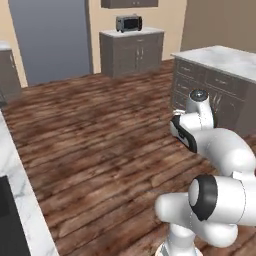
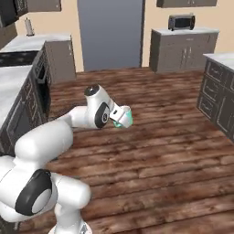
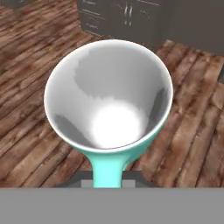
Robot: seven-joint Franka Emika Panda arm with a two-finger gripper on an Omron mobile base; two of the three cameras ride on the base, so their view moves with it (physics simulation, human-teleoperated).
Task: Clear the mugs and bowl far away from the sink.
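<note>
Turquoise mug (image 3: 109, 100) held by handle, fingers (image 3: 83, 178) closed tight on it at bottom of hand view. Pale inside of mug faces camera. In right base view gripper (image 2: 119, 115) carries mug in air above wooden floor (image 2: 160, 151), away from marble surface (image 1: 20, 195) at near left. Toaster oven (image 2: 181, 21) on far cabinet (image 2: 183, 48).
</note>
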